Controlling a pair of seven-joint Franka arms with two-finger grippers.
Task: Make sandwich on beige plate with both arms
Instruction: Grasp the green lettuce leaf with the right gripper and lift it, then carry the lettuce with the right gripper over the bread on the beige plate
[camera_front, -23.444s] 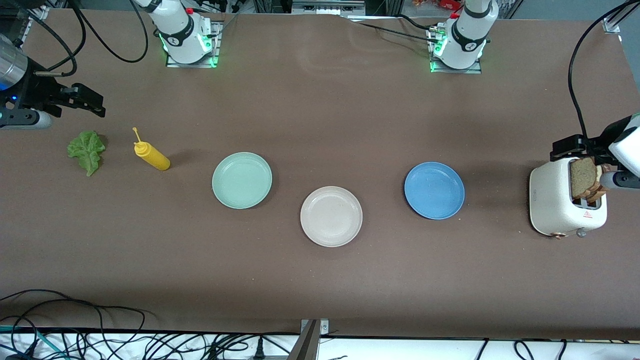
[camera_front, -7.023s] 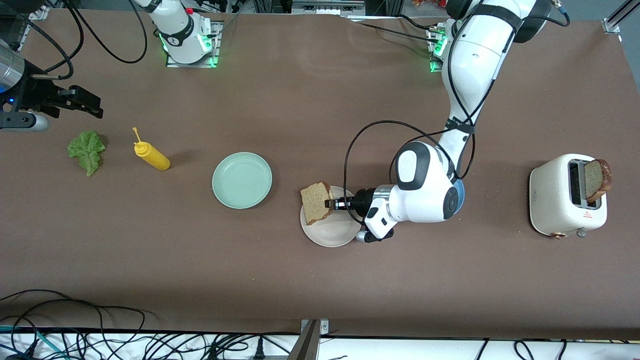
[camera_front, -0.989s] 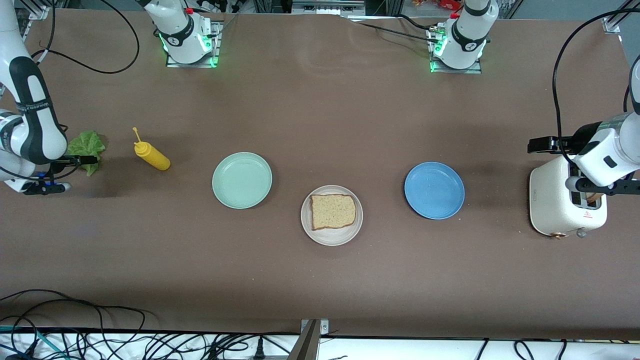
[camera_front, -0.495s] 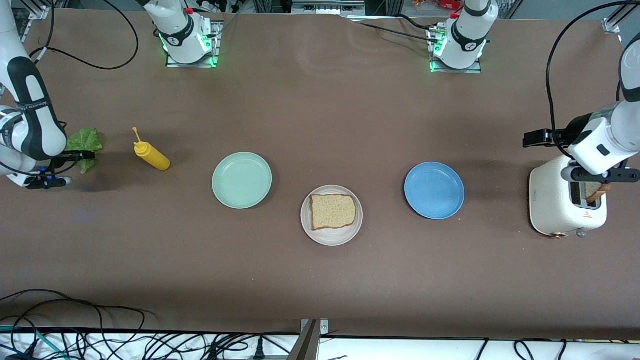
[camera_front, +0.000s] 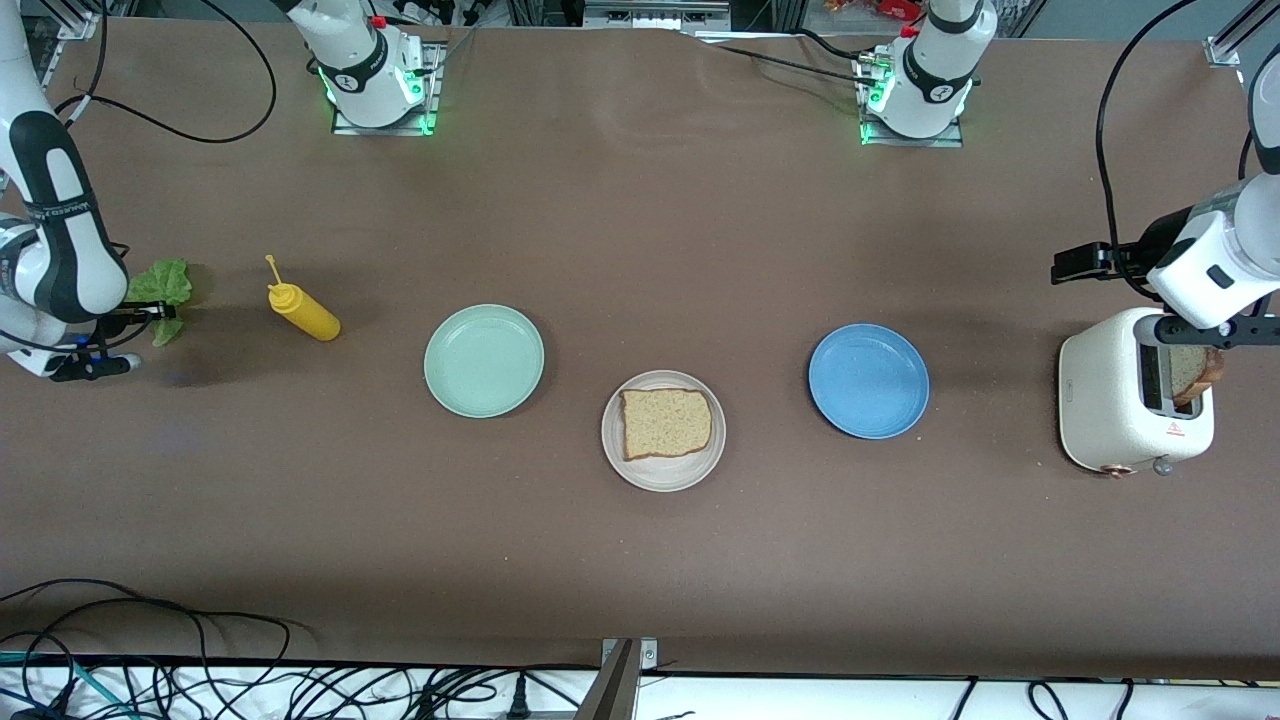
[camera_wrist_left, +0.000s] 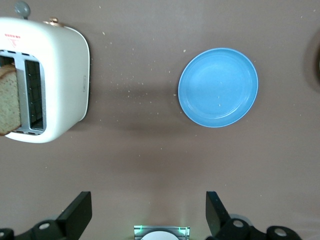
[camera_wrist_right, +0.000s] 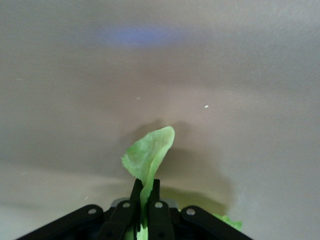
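Note:
One speckled brown bread slice (camera_front: 666, 423) lies flat on the beige plate (camera_front: 620, 461) in the middle of the table. A second slice (camera_front: 1190, 371) (camera_wrist_left: 9, 102) stands in the white toaster (camera_front: 1110, 405) (camera_wrist_left: 62, 70) at the left arm's end. My left gripper (camera_front: 1075, 265) (camera_wrist_left: 148, 215) hangs open above the table beside the toaster, nothing between its fingers. At the right arm's end, my right gripper (camera_front: 165, 312) (camera_wrist_right: 145, 186) is shut on the green lettuce leaf (camera_front: 160, 287) (camera_wrist_right: 149, 154), which sticks out past the fingertips just above the table.
A yellow squeeze bottle (camera_front: 303, 310) lies beside the lettuce. A mint-green plate (camera_front: 484, 360) and a blue plate (camera_front: 868, 380) (camera_wrist_left: 218, 87) flank the beige plate. Both arm bases (camera_front: 372, 70) stand along the table edge farthest from the front camera. Cables hang off the nearest edge.
My right gripper has closed on the lettuce leaf, which has bunched up and drawn in toward the arm. My left arm has shifted a little beside the toaster, still open.

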